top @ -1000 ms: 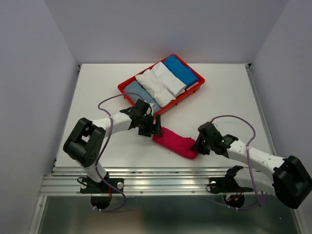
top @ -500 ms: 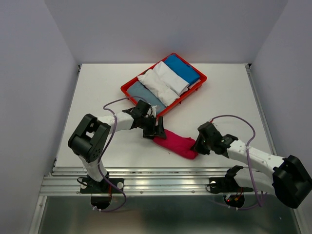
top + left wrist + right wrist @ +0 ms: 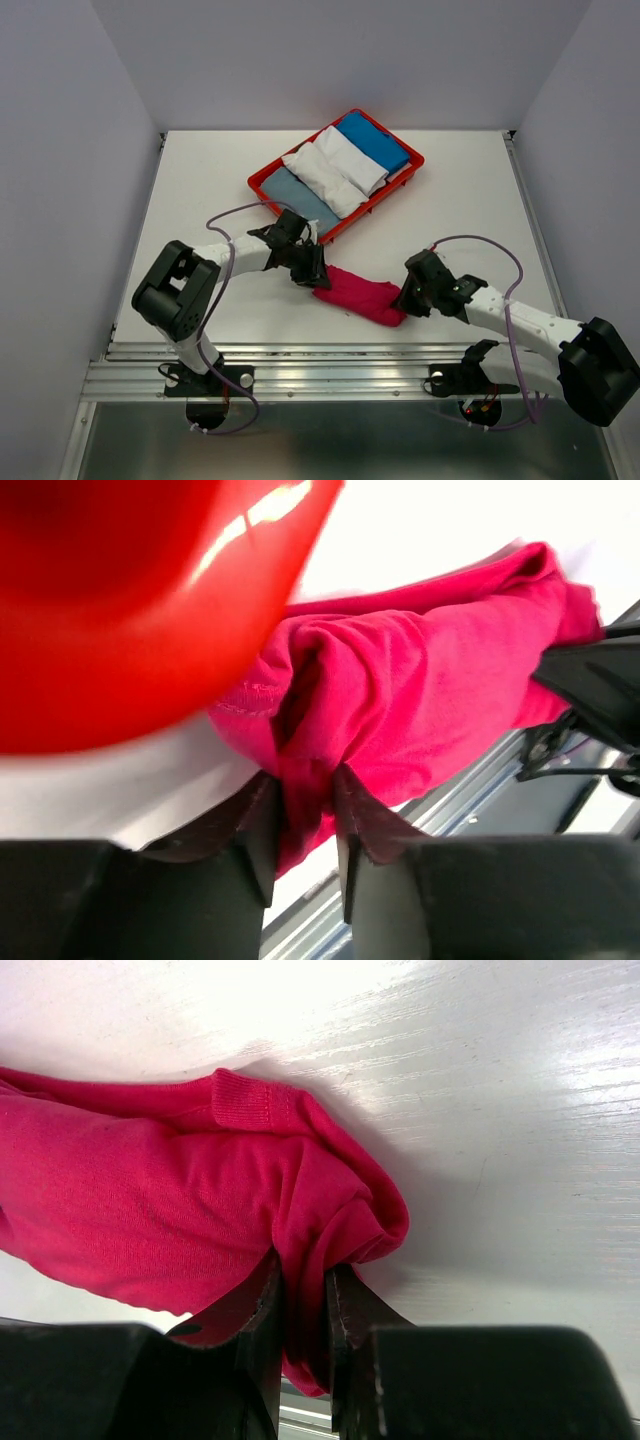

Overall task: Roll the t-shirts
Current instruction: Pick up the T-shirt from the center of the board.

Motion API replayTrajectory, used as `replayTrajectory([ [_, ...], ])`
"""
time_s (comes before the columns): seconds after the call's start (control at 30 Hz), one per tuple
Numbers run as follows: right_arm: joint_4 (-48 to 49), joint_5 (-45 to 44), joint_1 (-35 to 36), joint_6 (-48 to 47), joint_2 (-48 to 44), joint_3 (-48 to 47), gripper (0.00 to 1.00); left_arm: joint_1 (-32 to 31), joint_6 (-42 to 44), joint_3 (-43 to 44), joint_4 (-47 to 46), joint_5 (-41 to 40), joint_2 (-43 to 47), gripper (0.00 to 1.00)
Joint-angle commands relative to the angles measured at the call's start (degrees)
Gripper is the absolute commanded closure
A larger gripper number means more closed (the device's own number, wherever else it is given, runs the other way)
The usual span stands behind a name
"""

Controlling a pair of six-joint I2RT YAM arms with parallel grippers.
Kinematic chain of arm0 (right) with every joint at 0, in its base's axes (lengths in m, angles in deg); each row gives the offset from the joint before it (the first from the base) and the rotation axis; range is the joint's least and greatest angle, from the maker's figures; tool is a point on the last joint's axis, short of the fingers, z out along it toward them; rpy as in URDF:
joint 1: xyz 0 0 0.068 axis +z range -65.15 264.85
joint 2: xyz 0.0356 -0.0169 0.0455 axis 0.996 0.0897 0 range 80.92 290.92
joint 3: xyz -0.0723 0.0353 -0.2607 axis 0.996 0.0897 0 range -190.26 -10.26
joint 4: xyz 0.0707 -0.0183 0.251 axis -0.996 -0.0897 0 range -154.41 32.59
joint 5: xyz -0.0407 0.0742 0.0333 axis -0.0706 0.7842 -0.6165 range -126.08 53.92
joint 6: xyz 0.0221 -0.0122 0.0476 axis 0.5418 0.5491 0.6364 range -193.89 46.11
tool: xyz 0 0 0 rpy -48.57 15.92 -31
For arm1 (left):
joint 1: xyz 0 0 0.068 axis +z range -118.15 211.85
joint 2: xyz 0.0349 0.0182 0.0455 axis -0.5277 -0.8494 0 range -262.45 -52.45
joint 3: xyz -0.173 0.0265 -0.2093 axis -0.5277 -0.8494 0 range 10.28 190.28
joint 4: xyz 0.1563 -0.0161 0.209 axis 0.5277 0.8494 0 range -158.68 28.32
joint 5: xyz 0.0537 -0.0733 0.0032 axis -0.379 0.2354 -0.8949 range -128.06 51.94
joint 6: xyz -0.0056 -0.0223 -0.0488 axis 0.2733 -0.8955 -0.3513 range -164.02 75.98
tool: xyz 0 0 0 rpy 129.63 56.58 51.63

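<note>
Shirt: I see the rolled magenta t-shirt (image 3: 358, 294) lying on the bench (image 3: 200, 190), near the red tray (image 3: 262, 184) | Left jaws: clamped on its left end | Right jaws: clamped on its right end

red tray (image 3: 257, 183) set askew, white table (image 3: 200, 180), metal rail (image 3: 330, 372) in front

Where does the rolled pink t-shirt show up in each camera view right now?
Top external: pink t-shirt at lower centre, between left end effector and right end effector.
Left wrist: pink t-shirt centre-right, one end pinched.
Right wrist: pink t-shirt across left half, end pinched.
Shared landmark: the white table beneath it.
</note>
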Motion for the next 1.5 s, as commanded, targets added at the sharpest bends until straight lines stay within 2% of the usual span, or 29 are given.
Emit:
replayTrajectory([
  [0.0,-7.0,-2.7,0.4,-2.4,1.3,0.6,0.99,-0.5,-1.4,-1.2,0.8,-0.9,4.4,0.74],
  [0.1,-7.3,-2.5,0.4,-2.7,1.2,0.2,0.99,-0.6,-2.7,-1.9,0.5,-0.5,5.6,0.84],
  [0.13,-7.7,-2.5,0.4,-2.8,1.2,-0.3,0.99,-0.7,-3.0,-2.1,0.2,-0.2,5.9,0.93],
  [0.2,-8.0,-2.5,0.4,-3.1,0.8,-0.9,0.95,-0.8,-4.2,-2.9,-0.1,0.3,6.8,1.00],
  [0.23,-8.4,-2.6,0.4,-3.2,0.7,-1.4,0.92,-0.7,-4.6,-3.3,-0.1,0.2,7.1,1.00],
  [0.27,-8.5,-2.5,0.4,-3.1,0.6,-1.8,0.80,-0.7,-5.0,-3.5,-0.1,0.1,7.9,1.00],
  [0.37,-9.1,-2.5,0.4,-2.6,0.4,-2.8,0.52,-0.7,-6.4,-5.0,0.2,-0.5,9.6,1.00],
  [0.4,-9.3,-2.5,0.4,-2.5,0.0,-3.0,0.34,-0.7,-6.9,-5.7,0.4,-1.1,10.2,1.00],
  [0.47,-9.7,-2.4,0.4,-1.9,-0.5,-3.4,0.18,-0.7,-6.9,-6.1,1.6,-1.8,11.2,1.00],
  [0.57,-9.7,-1.5,0.4,-0.3,-1.1,-3.4,0.06,-0.7,-6.5,-7.0,2.5,-2.4,11.8,1.00],
  [0.63,-8.7,-0.2,0.4,1.8,-1.7,-2.4,0.06,-0.7,-6.4,-7.8,2.6,-2.2,11.8,1.00],
  [0.8,-4.5,2.9,0.4,5.2,-3.0,1.7,0.10,-0.7,-5.8,-8.7,2.4,-2.3,11.8,1.00],
  [0.93,0.6,6.4,0.4,7.2,-2.0,4.9,0.22,-0.7,-5.7,-8.4,2.4,-2.2,11.8,1.00],
  [0.97,1.3,6.7,0.4,7.3,-1.3,5.2,0.30,-0.7,-5.7,-8.3,2.4,-2.4,11.8,1.00],
  [1.03,3.5,6.7,0.4,7.3,-0.3,5.9,0.37,-0.8,-5.6,-8.1,2.4,-2.6,11.8,1.00],
  [1.07,3.9,6.6,0.4,7.2,0.3,6.0,0.48,-0.7,-5.6,-8.1,2.4,-2.6,11.7,1.00],
  [1.17,4.6,5.9,0.4,6.2,2.8,5.2,0.69,-0.7,-5.6,-7.9,2.8,-2.7,11.7,1.00],
  [1.2,4.6,5.7,0.4,5.8,3.1,4.4,0.84,-0.7,-5.5,-7.8,2.9,-2.8,11.8,1.00],
  [1.27,3.8,5.3,0.4,4.7,2.7,3.0,0.99,-0.7,-5.2,-7.0,4.0,-3.5,12.4,1.00],
  [1.47,-2.2,2.3,0.4,0.9,-2.5,-1.2,0.99,-0.7,-4.8,-3.6,8.9,-5.8,15.4,1.00],
])
